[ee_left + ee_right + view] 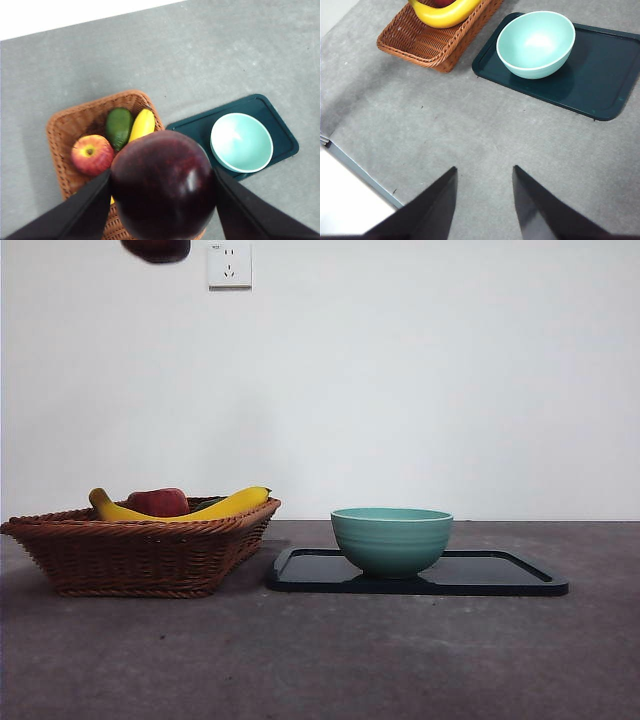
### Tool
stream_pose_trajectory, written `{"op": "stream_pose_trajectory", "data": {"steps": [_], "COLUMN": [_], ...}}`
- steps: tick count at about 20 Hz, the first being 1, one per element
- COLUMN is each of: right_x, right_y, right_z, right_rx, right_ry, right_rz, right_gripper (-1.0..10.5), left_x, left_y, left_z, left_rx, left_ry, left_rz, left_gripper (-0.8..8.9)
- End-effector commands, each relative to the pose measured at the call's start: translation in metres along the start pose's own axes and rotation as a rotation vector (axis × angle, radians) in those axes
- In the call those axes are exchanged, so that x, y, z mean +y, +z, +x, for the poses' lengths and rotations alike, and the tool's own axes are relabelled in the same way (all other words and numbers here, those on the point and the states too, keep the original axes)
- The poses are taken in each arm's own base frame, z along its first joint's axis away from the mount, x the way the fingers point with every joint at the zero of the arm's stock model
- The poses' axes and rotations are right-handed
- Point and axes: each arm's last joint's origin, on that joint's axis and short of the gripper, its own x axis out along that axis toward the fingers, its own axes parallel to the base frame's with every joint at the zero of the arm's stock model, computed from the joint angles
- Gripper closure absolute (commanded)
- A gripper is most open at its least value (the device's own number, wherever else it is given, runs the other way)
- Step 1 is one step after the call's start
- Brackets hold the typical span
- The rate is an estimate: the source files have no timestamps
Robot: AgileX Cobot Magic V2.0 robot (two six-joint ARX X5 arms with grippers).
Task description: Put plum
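My left gripper (162,200) is shut on the plum (164,185), a glossy dark maroon fruit, held high above the wicker basket (65,130). In the front view only the plum's underside (157,249) shows at the top edge, above the basket (140,550). The teal bowl (391,538) stands on the dark tray (500,575) to the right of the basket; both also appear in the left wrist view, bowl (241,142) and tray (260,107). My right gripper (484,200) hangs open over bare table, short of the bowl (536,44) and tray (600,75).
The basket holds a red apple (92,154), a green avocado (119,127) and a yellow banana (143,124). The banana (215,508) and apple (158,502) rise above the basket's rim. A wall socket (229,264) sits on the white wall.
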Motion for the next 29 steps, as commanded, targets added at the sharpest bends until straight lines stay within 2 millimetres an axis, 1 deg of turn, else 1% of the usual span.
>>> {"op": "stream_pose_trajectory", "data": {"steps": [1, 2, 5, 7, 9, 11, 15, 19, 25, 29], "right_x": [0.001, 0.001, 0.001, 0.001, 0.001, 0.001, 0.001, 0.001, 0.001, 0.001], "right_y": [0.003, 0.003, 0.004, 0.004, 0.004, 0.004, 0.004, 0.004, 0.004, 0.004], "right_z": [-0.001, -0.001, -0.001, -0.001, -0.001, -0.001, -0.001, -0.001, -0.001, -0.001], "right_rx": [-0.016, -0.019, -0.025, -0.025, -0.025, -0.025, -0.025, -0.025, -0.025, -0.026], "right_ry": [0.003, 0.003, 0.004, 0.004, 0.004, 0.004, 0.004, 0.004, 0.004, 0.004], "right_rz": [-0.008, -0.009, -0.011, -0.01, -0.01, -0.01, -0.007, -0.007, -0.007, -0.007], "right_gripper": [7.7, 7.7, 7.7, 7.7, 7.7, 7.7, 7.7, 7.7, 7.7, 7.7], "left_x": [0.001, 0.002, 0.007, 0.009, 0.011, 0.014, 0.02, 0.023, 0.026, 0.027], "left_y": [-0.026, -0.038, -0.074, -0.094, -0.111, -0.124, -0.137, -0.146, -0.152, -0.158], "left_z": [0.018, 0.027, 0.067, 0.09, 0.109, 0.125, 0.158, 0.183, 0.197, 0.205], "left_rx": [-0.02, -0.011, 0.048, 0.05, 0.048, 0.051, 0.103, 0.14, 0.149, 0.184], "left_ry": [-0.001, -0.001, -0.003, -0.003, -0.002, -0.001, 0.002, 0.0, -0.002, -0.005], "left_rz": [0.02, 0.021, 0.022, 0.029, 0.029, 0.038, 0.035, 0.04, 0.084, 0.081], "left_gripper": [5.66, 5.66, 5.66, 5.66, 5.66, 5.67, 5.66, 5.66, 5.66, 5.66]}}
